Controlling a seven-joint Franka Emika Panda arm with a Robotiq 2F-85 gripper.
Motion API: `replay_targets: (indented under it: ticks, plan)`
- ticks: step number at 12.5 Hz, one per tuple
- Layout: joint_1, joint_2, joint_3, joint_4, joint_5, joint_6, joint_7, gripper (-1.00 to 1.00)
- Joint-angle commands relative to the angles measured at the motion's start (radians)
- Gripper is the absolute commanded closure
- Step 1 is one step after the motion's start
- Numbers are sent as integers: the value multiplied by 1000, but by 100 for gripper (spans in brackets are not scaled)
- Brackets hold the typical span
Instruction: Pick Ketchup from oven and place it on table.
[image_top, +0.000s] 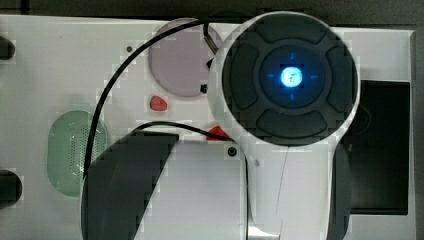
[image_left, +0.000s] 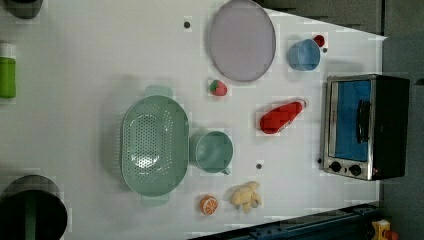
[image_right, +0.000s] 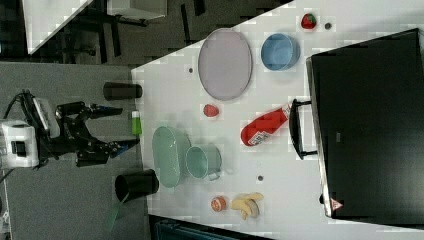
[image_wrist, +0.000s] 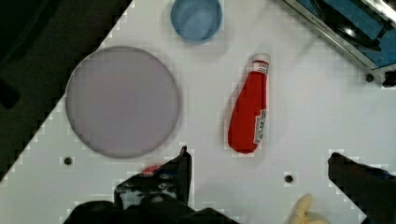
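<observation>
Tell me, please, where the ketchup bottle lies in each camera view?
Top view: a red sliver of the ketchup beside the arm.
Left view: centre-right.
Right view: centre.
Wrist view: centre-right.
Shared landmark: the oven, which its cap points towards.

The white table (image_left: 75, 130) carries ketchup (image_left: 281, 116), oven (image_left: 365, 127) and colander (image_left: 154, 145).

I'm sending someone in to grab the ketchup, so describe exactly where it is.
Find the toaster oven at one end of the white table. The ketchup lies on its side just before the oven's glass door, cap toward it. It's long with a white label, unlike the small round strawberry.
</observation>
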Motion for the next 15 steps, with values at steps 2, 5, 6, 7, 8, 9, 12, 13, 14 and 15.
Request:
replay_targets:
  ticks: [2, 5, 6, 7, 8, 9, 12, 13, 14, 15]
  plan:
    - [-28, 32, -8, -12, 30, -63, 47, -100]
    - [-28, 40, -8, -12, 30, -63, 47, -100]
    - [-28, 41, -8, -12, 30, -63, 47, -100]
    - [-28, 43, -8, -12, 30, -63, 47, -100]
    - [-28, 44, -8, -13, 30, -63, 47, -100]
    - [-28, 44, -8, -12, 30, -63, 47, -100]
    - [-28, 44, -8, -13, 30, -63, 47, -100]
    - [-28, 44, -8, -13, 30, -63, 47, -100]
    - [-28, 44, -8, -12, 30, -63, 47, -100]
    - [-28, 44, -8, -13, 30, -63, 47, -100]
